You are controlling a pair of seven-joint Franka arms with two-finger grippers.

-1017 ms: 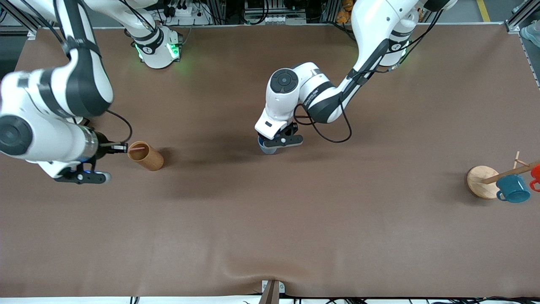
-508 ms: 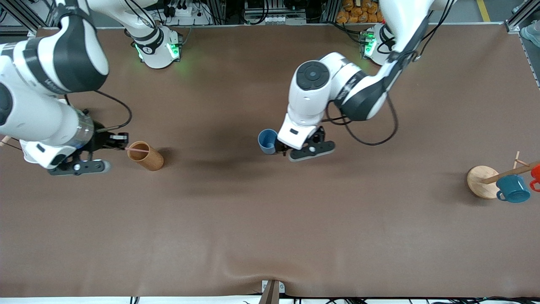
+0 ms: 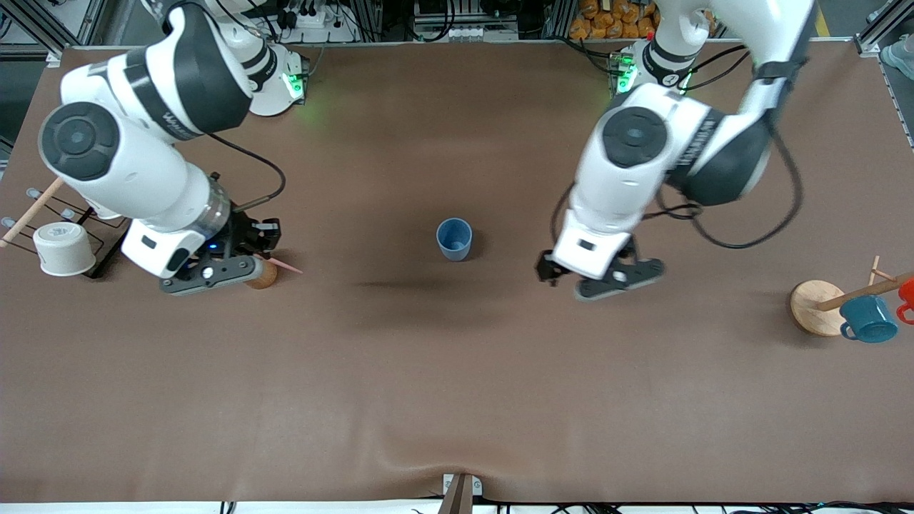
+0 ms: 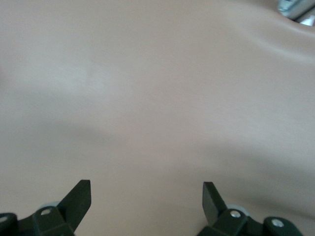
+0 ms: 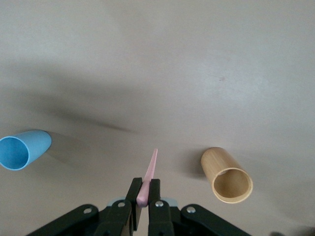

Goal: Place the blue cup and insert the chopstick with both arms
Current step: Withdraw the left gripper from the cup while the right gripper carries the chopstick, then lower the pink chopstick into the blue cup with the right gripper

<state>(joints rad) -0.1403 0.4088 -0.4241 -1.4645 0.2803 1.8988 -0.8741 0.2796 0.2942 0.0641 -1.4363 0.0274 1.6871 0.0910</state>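
Observation:
The blue cup [image 3: 454, 239] stands upright and alone in the middle of the table; it also shows in the right wrist view [image 5: 22, 149]. My left gripper [image 3: 548, 270] is open and empty over bare table, beside the cup toward the left arm's end; its wrist view shows the gripper [image 4: 146, 194] with only the mat between the spread fingers. My right gripper [image 3: 268, 251] is shut on the pale pink chopstick [image 3: 287, 266], whose tip points toward the blue cup. In the right wrist view the chopstick [image 5: 149, 174] sticks out of the gripper [image 5: 145, 184].
A brown wooden cup [image 5: 227, 176] stands under my right gripper, mostly hidden in the front view [image 3: 264, 275]. A white cup [image 3: 63, 248] sits by a black wire rack at the right arm's end. A wooden mug rack [image 3: 814, 307] with a teal mug [image 3: 867, 319] stands at the left arm's end.
My left gripper let go of the blue cup and moved away toward the left arm's end. My right gripper pulled the chopstick out of the wooden cup and moved over it, toward the blue cup.

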